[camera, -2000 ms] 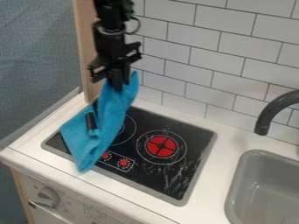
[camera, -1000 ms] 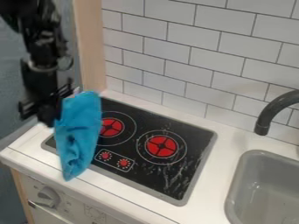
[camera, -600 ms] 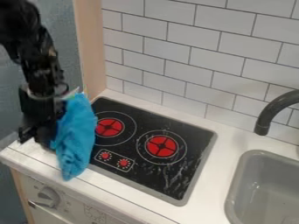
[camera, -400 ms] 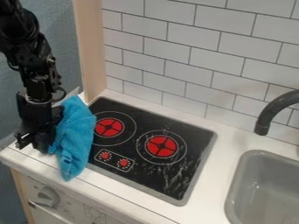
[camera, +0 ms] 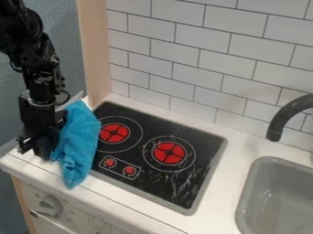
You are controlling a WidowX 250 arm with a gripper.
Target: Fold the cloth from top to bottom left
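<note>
My black gripper (camera: 45, 154) is low over the counter's left end, against the left side of the blue cloth. The cloth (camera: 79, 142) lies bunched and elongated across the left edge of the stovetop, its narrow lower tip over the counter's front strip and its upper end near the wooden post. Where the gripper meets the cloth, the cloth partly hides the fingertips, so whether they hold it cannot be told.
The black stovetop (camera: 194, 142) with red burners fills the middle. A grey sink (camera: 272, 201) and dark faucet (camera: 287, 114) are at the right, a wooden post (camera: 94, 50) at the back left, and a tiled wall (camera: 202, 55) behind.
From over the stove's back left, the gripper has moved left and down to the counter, the cloth coming along and bunching at the stove's left edge. Lately both have hardly moved.
</note>
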